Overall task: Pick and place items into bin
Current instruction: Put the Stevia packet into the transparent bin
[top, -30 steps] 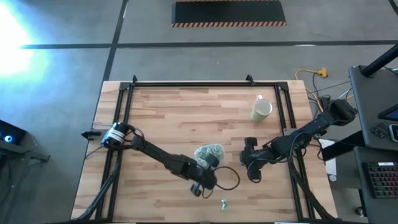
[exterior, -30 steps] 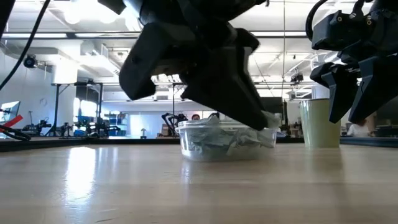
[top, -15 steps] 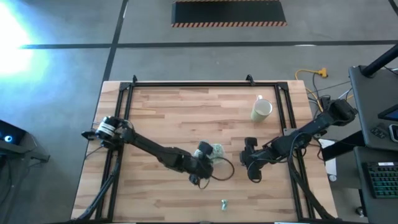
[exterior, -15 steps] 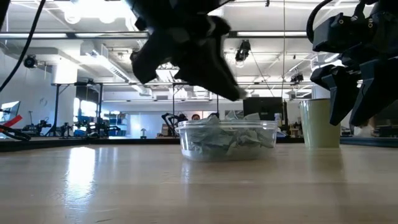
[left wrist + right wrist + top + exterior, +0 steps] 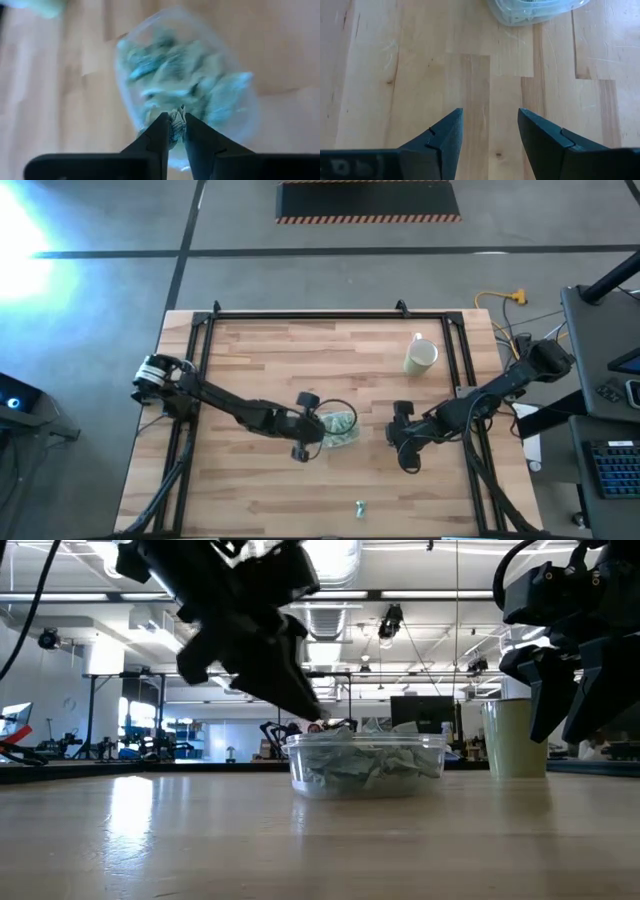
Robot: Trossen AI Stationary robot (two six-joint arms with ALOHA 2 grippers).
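Note:
The bin (image 5: 342, 429), a clear oval container, stands mid-table filled with pale-green wrapped items (image 5: 185, 75). My left gripper (image 5: 176, 125) slants down over the bin's left rim (image 5: 300, 745) and is shut on one small wrapped item. One loose item (image 5: 359, 506) lies on the wood near the table's near edge. My right gripper (image 5: 405, 450) hangs open above bare wood to the right of the bin, nothing between its fingers (image 5: 447, 132). My left gripper pinches one small crinkly wrapped item (image 5: 175, 119) between its two fingertips. The fingers come slanting down from the table's left side. The item is lifted clear, held just above the pile in the bin.
A cream mug (image 5: 421, 357) stands at the far right of the table. A black frame rail (image 5: 300, 317) runs around the tabletop. Bare wood lies near and to the left of the bin.
My left gripper has gone from the near side of the bin toward the table's far and left edges, rolling as it went. It now points at the bin from the left. The bin and the loose item have stayed where they were.

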